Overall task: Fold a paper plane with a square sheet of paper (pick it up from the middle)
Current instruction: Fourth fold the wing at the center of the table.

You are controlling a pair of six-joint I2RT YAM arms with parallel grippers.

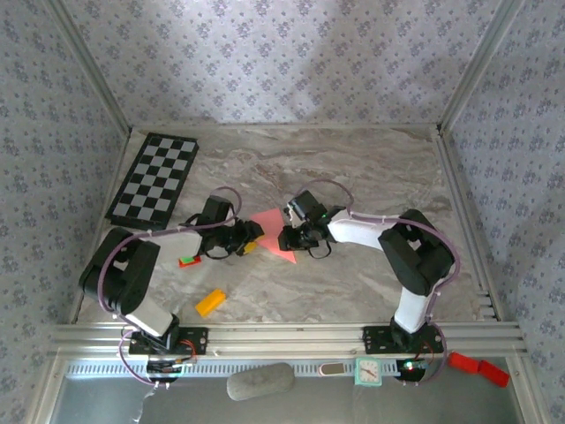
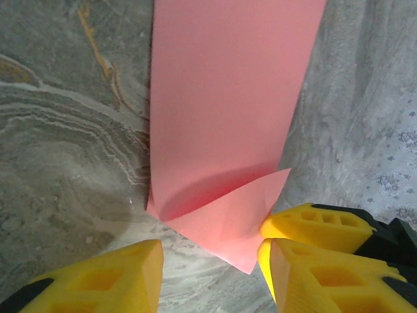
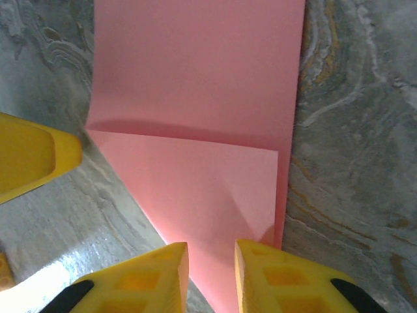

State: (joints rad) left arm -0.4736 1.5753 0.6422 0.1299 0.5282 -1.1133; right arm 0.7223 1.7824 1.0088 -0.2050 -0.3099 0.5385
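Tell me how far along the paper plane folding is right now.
Early stage. Done: the square sheet of paper lies on the table with a corner flap folded over it. In hand: nothing is gripped; the left gripper and right gripper sit open at opposite sides of it. Left: it isn't yet a narrow pointed dart, so more folds remain.
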